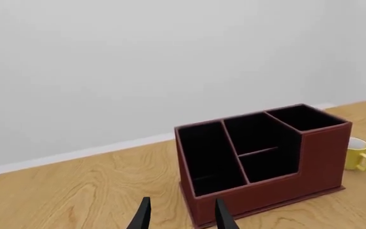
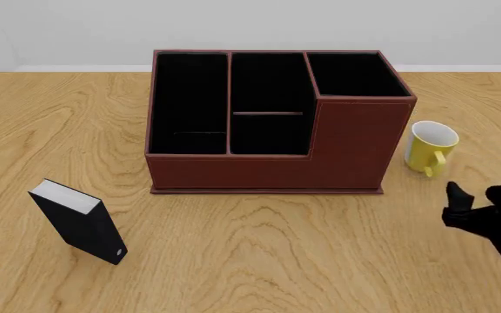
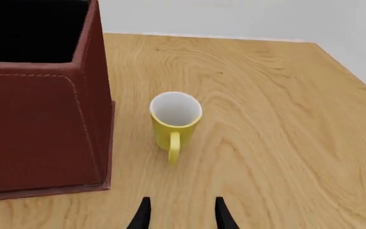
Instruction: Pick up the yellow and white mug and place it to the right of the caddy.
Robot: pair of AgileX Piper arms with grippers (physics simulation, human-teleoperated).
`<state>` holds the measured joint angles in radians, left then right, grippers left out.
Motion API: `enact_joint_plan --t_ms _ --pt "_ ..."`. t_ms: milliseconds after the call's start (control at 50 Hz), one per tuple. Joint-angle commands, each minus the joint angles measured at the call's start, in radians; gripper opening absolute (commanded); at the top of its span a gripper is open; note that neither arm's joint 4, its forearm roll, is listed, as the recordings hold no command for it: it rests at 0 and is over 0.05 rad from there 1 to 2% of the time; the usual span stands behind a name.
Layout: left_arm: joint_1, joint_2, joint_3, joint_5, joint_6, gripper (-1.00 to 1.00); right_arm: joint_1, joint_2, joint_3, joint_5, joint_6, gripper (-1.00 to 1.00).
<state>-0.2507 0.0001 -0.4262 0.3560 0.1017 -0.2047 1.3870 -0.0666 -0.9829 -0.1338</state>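
We see a pale wooden table (image 2: 259, 248) with strong grain, running to a white baseboard and a plain light-grey wall (image 1: 138, 62). The yellow mug (image 2: 430, 147) stands upright just right of the brown caddy (image 2: 273, 124), handle toward us. Our right claw (image 3: 179, 215) hovers near it, fingers parted and holding nothing. The left claw (image 1: 179, 215) is likewise spread and empty. A black box (image 2: 81, 222) leans at the front left.
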Motion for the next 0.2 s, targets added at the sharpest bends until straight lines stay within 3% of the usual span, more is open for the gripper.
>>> enact_joint_plan --t_ms 20,60,80,100,120,160,180,200 --pt "-0.012 0.000 -0.035 0.014 -0.014 1.00 0.021 -0.566 0.063 0.432 -0.013 1.00" --pt "-0.012 0.000 -0.039 0.015 -0.020 1.00 0.032 -0.720 0.051 0.585 -0.013 1.00" --pt "-0.013 0.000 -0.044 0.017 -0.022 1.00 0.032 -0.731 0.050 0.597 -0.013 1.00" --pt "-0.014 0.000 -0.048 0.020 -0.020 1.00 0.037 -0.834 0.037 0.700 -0.016 1.00" --pt "-0.014 0.000 -0.048 0.020 -0.020 1.00 0.037 -0.845 0.035 0.712 -0.016 1.00" --pt "-0.018 0.000 -0.052 0.016 -0.032 1.00 0.065 -1.033 0.011 0.904 -0.023 1.00" --pt "-0.018 0.000 -0.052 0.016 -0.032 1.00 0.065 -1.041 0.010 0.914 -0.023 1.00" --pt "-0.021 0.000 -0.057 0.018 -0.032 1.00 0.060 -1.107 -0.015 0.993 -0.017 1.00"
